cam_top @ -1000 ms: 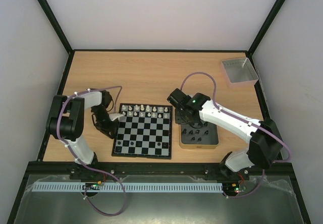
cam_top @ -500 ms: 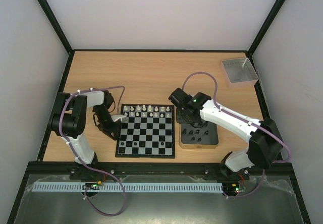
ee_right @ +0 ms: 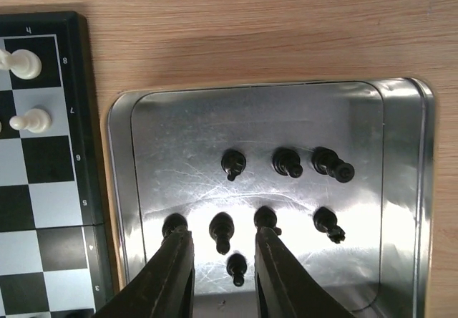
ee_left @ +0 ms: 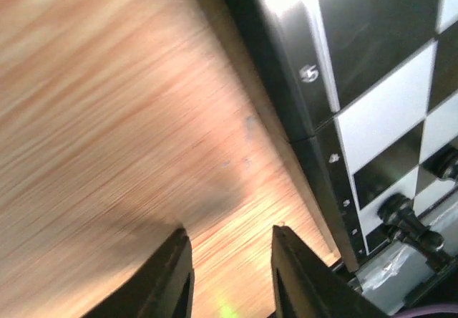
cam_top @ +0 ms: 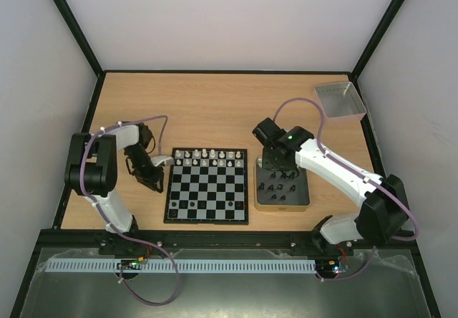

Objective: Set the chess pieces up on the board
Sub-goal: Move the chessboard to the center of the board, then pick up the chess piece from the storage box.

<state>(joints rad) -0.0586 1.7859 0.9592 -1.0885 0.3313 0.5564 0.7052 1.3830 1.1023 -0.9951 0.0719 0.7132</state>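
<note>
On the tabletop (cam_top: 215,110), top view: board (cam_top: 207,187) sits near the front edge. White pieces (cam_top: 207,157) line the board's far rows, and a couple of black pieces (cam_top: 187,203) stand on its near rows. Left claw (cam_top: 155,182) is low, just left of the board. Tin (cam_top: 283,205) sits just right of the board with more black pieces inside. Right claw (cam_top: 275,166) is over the tin's far end. Grey tray (cam_top: 340,99) is well right of the board, in the far corner.

Left wrist view: claw partly open, nothing between its fingers, bare wood under it. The board's edge runs just beside it.

Right wrist view: claw partly open and holding nothing, above the tin. Eight black pieces are loose on the tin floor. Two white pieces show on the board's edge.
</note>
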